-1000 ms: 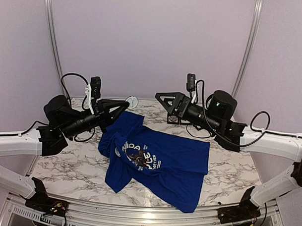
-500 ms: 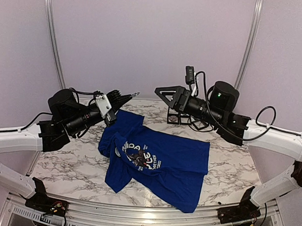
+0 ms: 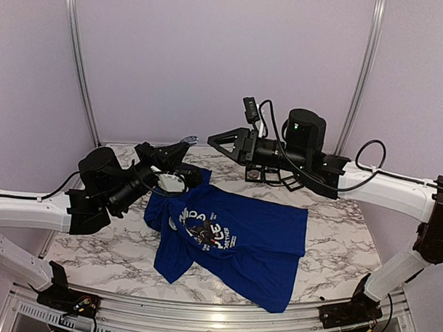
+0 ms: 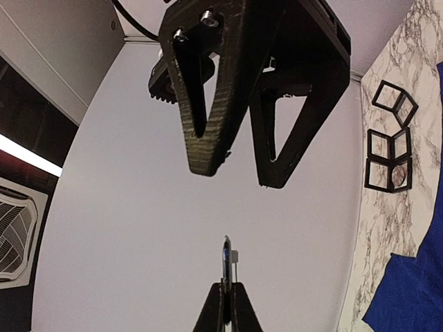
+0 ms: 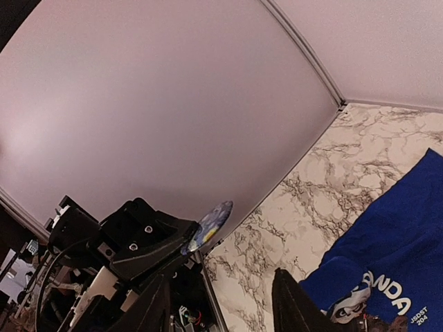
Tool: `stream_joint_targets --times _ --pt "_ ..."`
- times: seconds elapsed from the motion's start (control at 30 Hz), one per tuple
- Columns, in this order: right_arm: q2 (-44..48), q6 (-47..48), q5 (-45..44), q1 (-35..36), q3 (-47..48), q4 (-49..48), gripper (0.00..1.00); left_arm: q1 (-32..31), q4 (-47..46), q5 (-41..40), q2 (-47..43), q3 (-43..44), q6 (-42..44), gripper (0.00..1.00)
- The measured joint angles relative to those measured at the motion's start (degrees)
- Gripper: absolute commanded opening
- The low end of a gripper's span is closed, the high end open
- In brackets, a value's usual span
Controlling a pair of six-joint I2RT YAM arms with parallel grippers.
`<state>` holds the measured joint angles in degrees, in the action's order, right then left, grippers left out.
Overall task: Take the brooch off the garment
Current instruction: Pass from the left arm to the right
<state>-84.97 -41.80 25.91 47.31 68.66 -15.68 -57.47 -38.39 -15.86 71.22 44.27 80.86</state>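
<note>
Top view, nearest the arm bases: blue T-shirt [image 3: 240,243] lies spread on the marble table [image 3: 95,253], print side up, with rumpled folds along its left edge. The chest print [image 3: 202,231] reads as a dark figure ringed by white lettering; the right wrist view gives a closer look at one corner of it, with white letters and a black-and-white patch, and the rest is cut off. Farther back, both arms are lifted above the table. The left gripper [image 3: 181,143] is closed on the brooch [image 3: 188,140], holding it in the air past the shirt's far left edge and clear of the cloth. From the top the brooch is only a small pale speck. The right wrist view shows its face: a round disc, blue with yellowish markings, pinched at its lower edge. The left wrist view shows the same disc edge-on, a thin sliver between pressed fingertips. The right gripper [image 3: 212,139] points at the brooch from just beside it, jaws partly apart with nothing between them; that gap is plain in both wrist views. Behind it, small black wire-frame cubes [image 3: 261,173] stand on the table near the back wall.
</note>
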Motion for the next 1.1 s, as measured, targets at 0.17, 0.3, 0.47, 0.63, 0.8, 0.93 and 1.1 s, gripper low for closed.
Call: stream_joint_targets --times 0.17,0.3,0.47,0.63,0.8,0.93,1.1 --pt "-1.31 -0.26 1.97 0.0 1.01 1.05 0.43 -1.84 -5.38 -3.98 3.32 -2.47 9.09 0.0" --pt "-1.95 -0.59 2.71 0.0 1.29 1.53 0.41 -2.8 -10.21 -6.16 6.75 -4.13 14.91 0.0" --pt "-2.97 -1.16 3.23 0.0 1.62 2.67 0.38 -3.52 -14.4 -7.63 8.09 -4.76 19.47 0.0" --pt "-3.76 -1.68 3.1 0.0 1.81 3.48 0.35 -4.55 -17.31 -8.41 8.35 -4.76 22.08 0.0" --pt "-4.17 -3.08 3.43 0.0 1.9 2.8 0.29 -5.64 -18.36 -8.76 9.16 -4.76 22.93 0.0" --pt "-4.55 -4.09 3.76 0.0 1.92 2.32 0.23 -5.81 -18.38 -9.03 10.03 -4.76 23.19 0.0" --pt "-4.72 -4.81 3.89 -0.09 1.92 2.34 0.15 -5.88 -18.8 -9.33 10.51 -4.76 23.32 0.0"
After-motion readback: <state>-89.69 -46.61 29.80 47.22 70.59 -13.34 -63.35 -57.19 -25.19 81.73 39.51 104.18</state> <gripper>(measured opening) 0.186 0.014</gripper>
